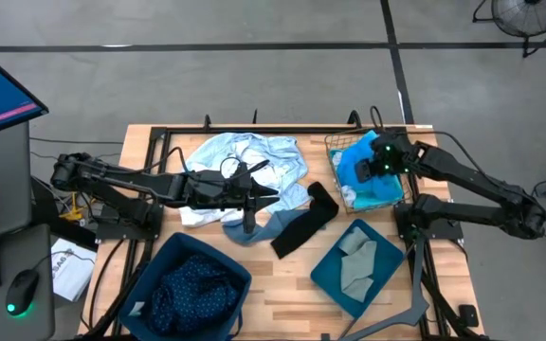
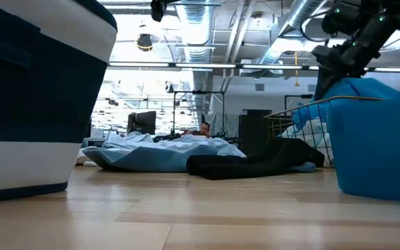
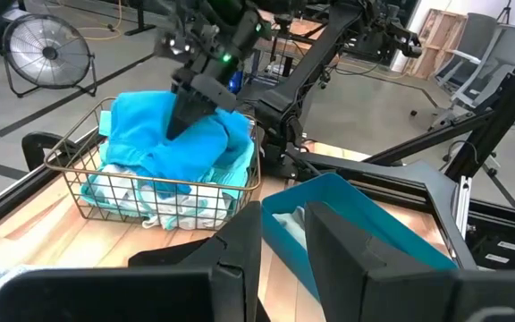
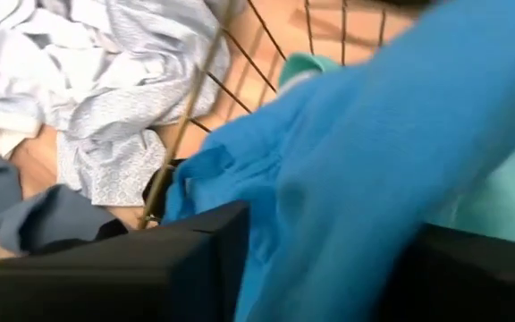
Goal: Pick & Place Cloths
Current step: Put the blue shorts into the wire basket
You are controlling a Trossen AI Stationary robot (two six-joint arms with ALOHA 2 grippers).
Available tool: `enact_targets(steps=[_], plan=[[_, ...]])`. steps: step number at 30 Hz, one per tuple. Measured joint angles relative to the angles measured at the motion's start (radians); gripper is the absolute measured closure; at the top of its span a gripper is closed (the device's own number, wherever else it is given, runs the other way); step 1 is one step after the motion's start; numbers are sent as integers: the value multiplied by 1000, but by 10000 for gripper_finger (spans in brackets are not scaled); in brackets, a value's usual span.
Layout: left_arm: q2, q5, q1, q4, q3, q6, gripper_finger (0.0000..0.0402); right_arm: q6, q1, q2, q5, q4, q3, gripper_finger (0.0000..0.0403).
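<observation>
The right end effector (image 1: 384, 159) sits in the wire basket (image 1: 336, 144), fingers parted around the blue cloth (image 1: 358, 163), which looks soft, light and floppy, best pinched at a bunched fold.

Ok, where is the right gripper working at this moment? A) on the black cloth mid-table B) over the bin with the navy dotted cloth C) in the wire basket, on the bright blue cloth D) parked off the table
C: the right gripper is down in the wire basket, its fingers astride the bright blue cloth.
</observation>
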Motion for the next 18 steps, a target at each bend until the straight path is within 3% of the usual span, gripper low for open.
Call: enact_targets(steps=[5, 9, 15, 18], plan=[[0, 0, 0, 0, 0, 0, 330, -110, -2, 0, 1, -55, 71, 190], [0, 17, 0, 0, 0, 0, 330, -135, -13, 0, 53, -148, 145, 156], [0, 35, 0, 0, 0, 0, 330, -117, -28, -3, 65, -234, 286, 165], [0, 35, 0, 0, 0, 0, 330, -80, -7, -4, -14, -227, 316, 212]])
